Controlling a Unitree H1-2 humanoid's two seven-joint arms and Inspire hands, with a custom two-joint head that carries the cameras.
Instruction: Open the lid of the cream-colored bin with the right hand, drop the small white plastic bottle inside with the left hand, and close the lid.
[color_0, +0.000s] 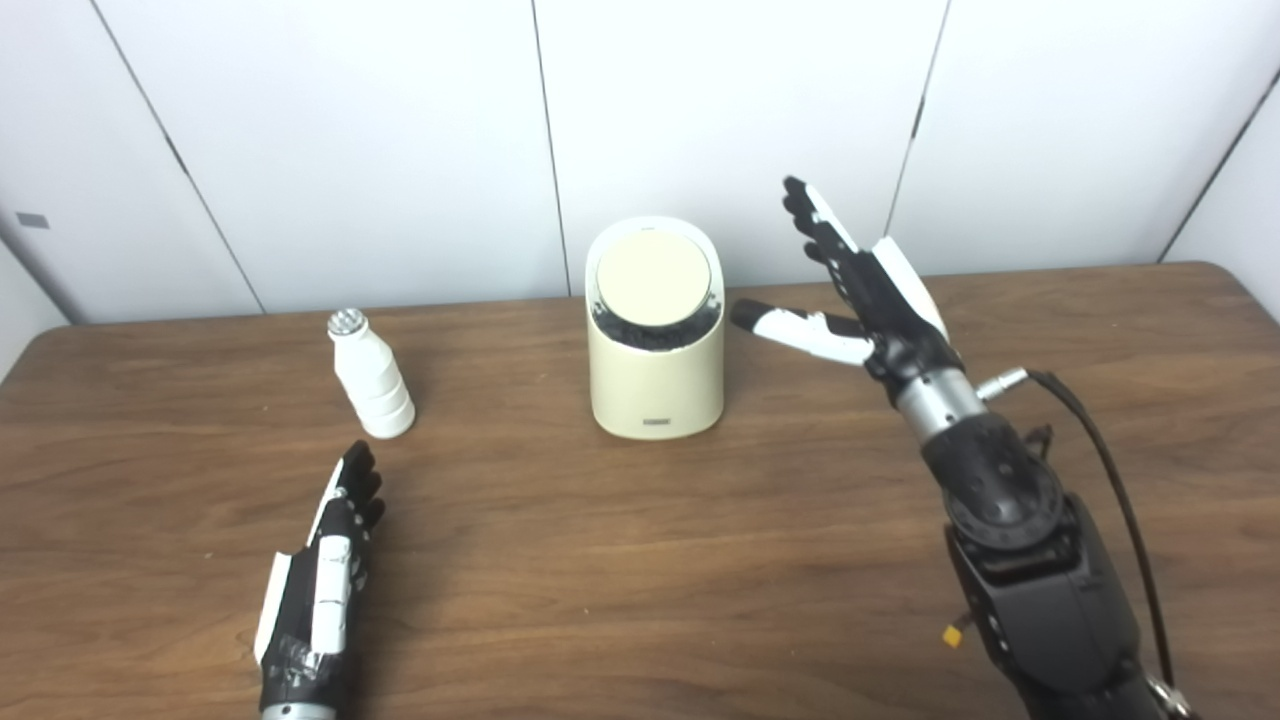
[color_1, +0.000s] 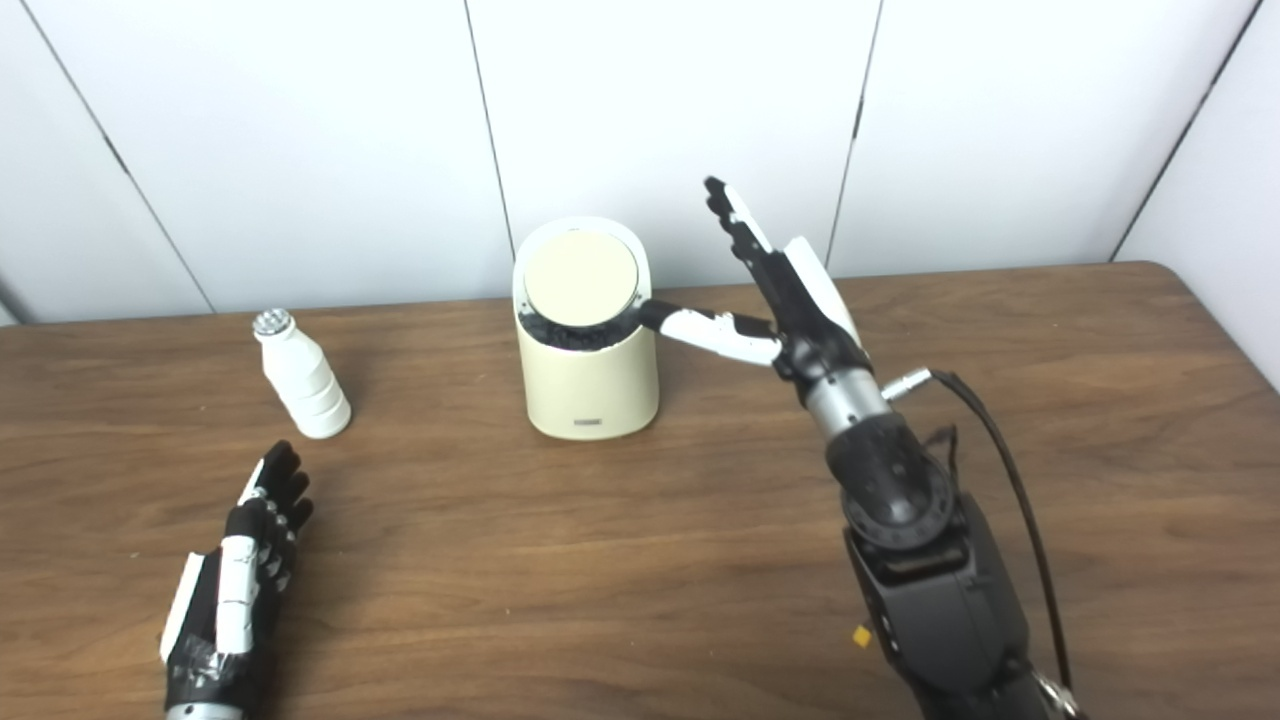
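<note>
The cream-colored bin stands at the middle back of the brown table, its round lid lying closed and tilted toward me. My right hand is raised just right of the bin, open, fingers pointing up and thumb reaching toward the lid's right edge. The small white plastic bottle stands upright to the left of the bin. My left hand is held open above the table in front of the bottle, a short gap away, holding nothing.
White wall panels run behind the table's back edge. A black cable hangs along my right forearm. Bare table surface lies in front of the bin and to the far right.
</note>
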